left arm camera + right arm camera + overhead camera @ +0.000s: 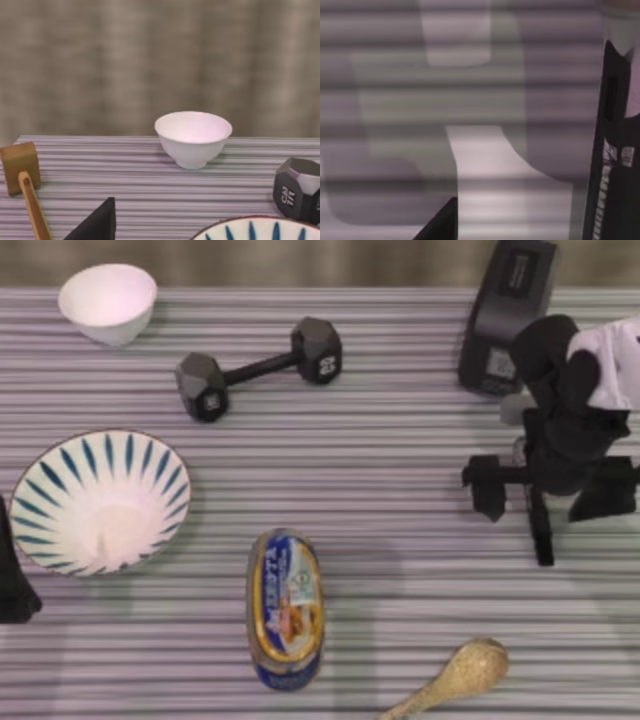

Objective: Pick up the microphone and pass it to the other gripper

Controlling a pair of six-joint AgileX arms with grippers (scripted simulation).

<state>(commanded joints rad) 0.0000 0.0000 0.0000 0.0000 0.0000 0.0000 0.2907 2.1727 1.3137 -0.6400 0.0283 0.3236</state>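
The right claw (pixel 545 495) hangs over the right side of the table (pixel 400 450), released, with its two black fingers spread wide apart. The microphone (pixel 542 535) lies flat on the table straight beneath it, between the spread fingers. Its slim black handle sticks out toward the near edge, and its head is mostly hidden under the arm. I cannot tell whether either finger touches it.

Just behind the right arm lies a black oblong device (pixel 505 315) with a grey label, close enough to crowd that side. Farther left, well apart from the microphone, lies a black dumbbell (pixel 260 368). Near the front edge are a beige spoon (pixel 455 675) and an oval tin (pixel 285 608). The left claw (pixel 14 585) is parked at the table's left edge, just beside a blue-patterned bowl (pixel 100 502).

By count there are two bowls, the second a plain white bowl (pixel 192 137) at the far left corner. There is one each of microphone, dumbbell, spoon, tin and device.

The tabletop is striped grey and lilac. Behind it hangs a blurred beige-grey backdrop (pixel 160 60).
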